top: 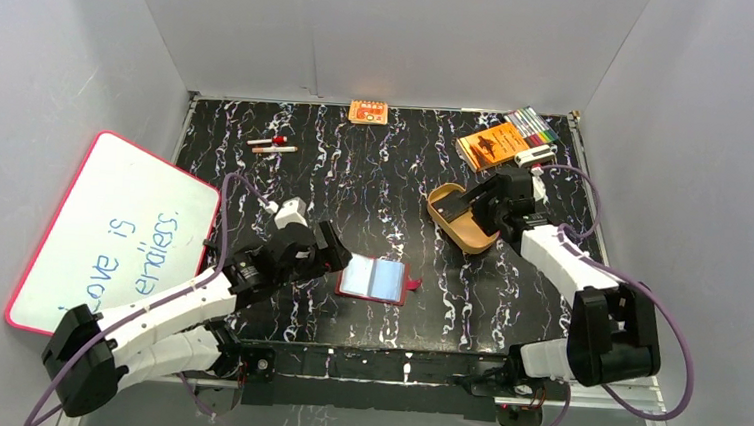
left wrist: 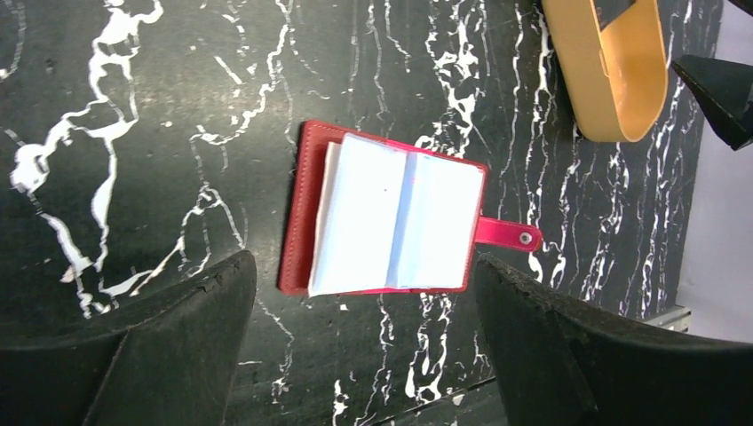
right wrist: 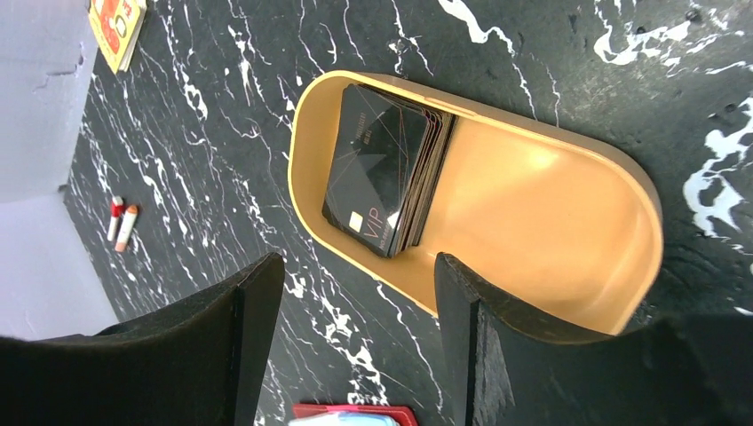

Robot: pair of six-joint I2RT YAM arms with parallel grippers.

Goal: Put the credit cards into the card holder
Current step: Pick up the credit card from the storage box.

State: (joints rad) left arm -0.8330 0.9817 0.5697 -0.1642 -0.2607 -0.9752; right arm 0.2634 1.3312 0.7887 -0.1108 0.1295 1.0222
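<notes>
My left arm (top: 176,304) stretches low over the black marbled table (top: 376,163), and my left gripper (top: 333,248) points toward the middle. My right arm (top: 570,267) extends forward, with my right gripper (top: 478,212) over the tan oval tray (right wrist: 550,204).

The card holder (left wrist: 391,217) lies open and flat on the table, red cover down and pale bluish sleeves up, its snap tab (left wrist: 508,234) sticking out on the tray's side. From my left wrist it sits framed between my widely spread fingers (left wrist: 178,346), which grip nothing.

The credit cards (right wrist: 382,169) form a dark stack at one end of the tray, with gold "VIP" lettering on top. My right fingers (right wrist: 484,346) stand apart and empty, just short of the stack.
</notes>
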